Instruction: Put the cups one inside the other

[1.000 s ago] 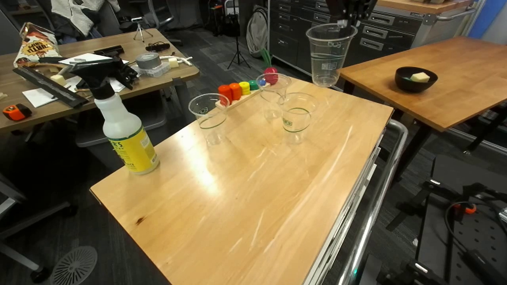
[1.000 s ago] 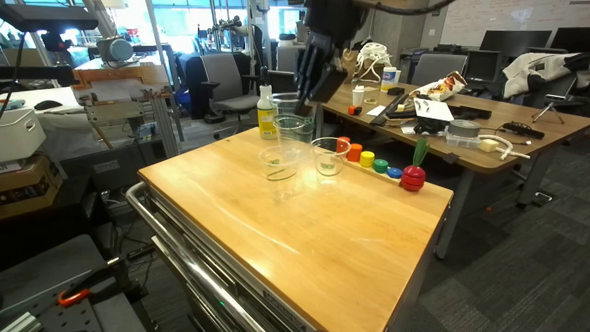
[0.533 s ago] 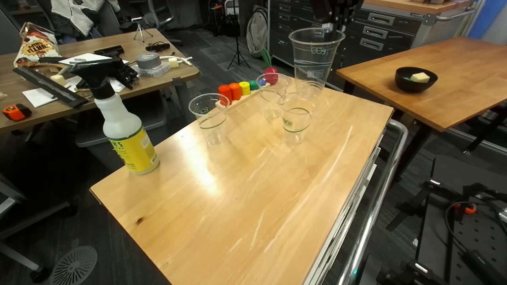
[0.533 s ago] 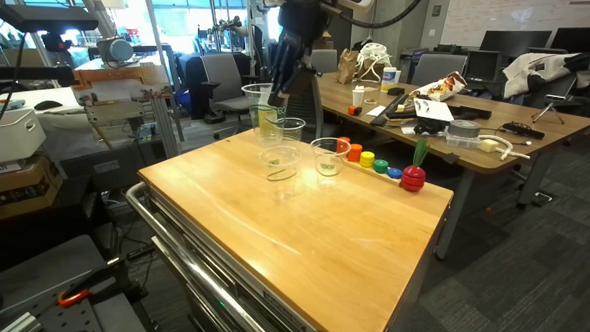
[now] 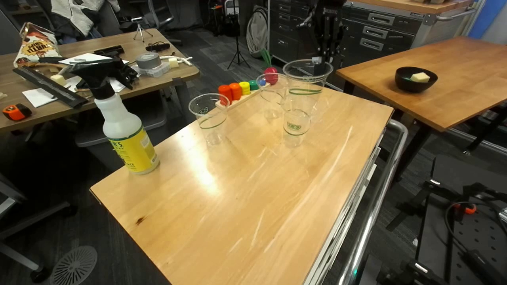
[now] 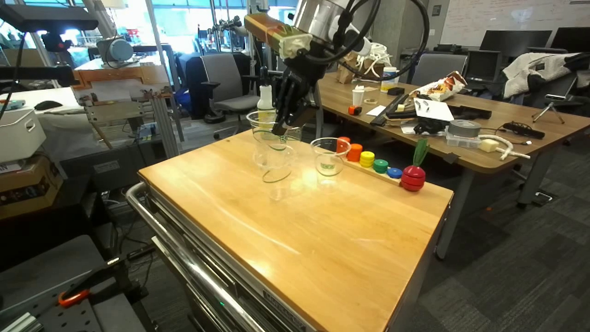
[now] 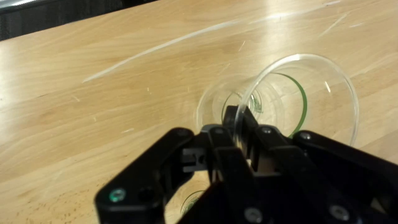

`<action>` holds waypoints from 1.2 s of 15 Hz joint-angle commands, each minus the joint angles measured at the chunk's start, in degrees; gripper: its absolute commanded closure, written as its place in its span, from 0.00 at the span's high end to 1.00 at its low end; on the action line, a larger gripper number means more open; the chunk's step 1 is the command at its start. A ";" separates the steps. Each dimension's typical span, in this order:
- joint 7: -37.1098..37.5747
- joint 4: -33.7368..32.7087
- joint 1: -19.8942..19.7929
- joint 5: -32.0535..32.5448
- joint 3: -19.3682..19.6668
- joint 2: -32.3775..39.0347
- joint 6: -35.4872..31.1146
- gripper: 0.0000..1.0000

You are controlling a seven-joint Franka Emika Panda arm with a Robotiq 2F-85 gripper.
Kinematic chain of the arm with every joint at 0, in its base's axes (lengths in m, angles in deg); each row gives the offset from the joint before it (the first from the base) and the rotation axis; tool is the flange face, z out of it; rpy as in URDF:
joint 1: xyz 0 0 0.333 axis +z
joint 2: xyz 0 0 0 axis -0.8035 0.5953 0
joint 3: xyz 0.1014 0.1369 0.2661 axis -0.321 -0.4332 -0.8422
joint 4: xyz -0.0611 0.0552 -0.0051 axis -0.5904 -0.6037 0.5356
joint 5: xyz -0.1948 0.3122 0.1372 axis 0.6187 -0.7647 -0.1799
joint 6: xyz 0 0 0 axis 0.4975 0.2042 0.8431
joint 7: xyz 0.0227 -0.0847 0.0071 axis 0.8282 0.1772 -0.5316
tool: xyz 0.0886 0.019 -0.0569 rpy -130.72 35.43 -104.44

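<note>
One held cup (image 5: pixel 304 89), of clear plastic with a green band, is in the upper middle of the frame in an exterior view, and the pincer (image 5: pixel 319 68) hangs at its rim. In the wrist view, the fingers (image 7: pixel 230 117) are brought nearly together, and the wall of this cup is pinched between them. Just below the held cup, in both exterior views, the lower cup (image 5: pixel 297 124) stands upright on the wooden surface (image 5: pixel 245 198). The bottom part of the held cup overlaps the mouth of the lower cup; whether and how deep it sits inside, I cannot tell. Two more clear cups also stand upright: in an exterior view, the rear cup (image 5: pixel 271 99) is just to the left of the held cup, and the left cup (image 5: pixel 213 120) is farther to the left, apart from the others. Near these two, a row of coloured toy pieces (image 5: pixel 235 92) lies along the edge of the surface; at its right end there is a red toy (image 6: pixel 413 178) with green leaves. A spray bottle (image 5: pixel 136 149) with a yellow label stands at the left of the frame in an exterior view, close to the edge of the surface.
</note>
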 commanded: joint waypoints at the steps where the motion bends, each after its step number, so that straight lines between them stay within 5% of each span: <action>1: -2.19 -0.42 -0.05 0.13 -0.24 1.22 -2.22 0.05; 2: -2.44 -0.31 -0.07 0.25 -0.23 1.41 -2.76 0.10; 3: -2.68 -0.22 -0.12 0.27 -0.21 1.54 -3.03 0.32; 6: -3.37 0.30 -0.16 0.40 -0.22 1.19 -3.79 0.41; 13: -3.46 2.35 -0.09 2.84 0.03 0.93 -5.72 0.95; 18: -3.05 3.80 0.02 4.92 0.03 1.71 -7.43 1.00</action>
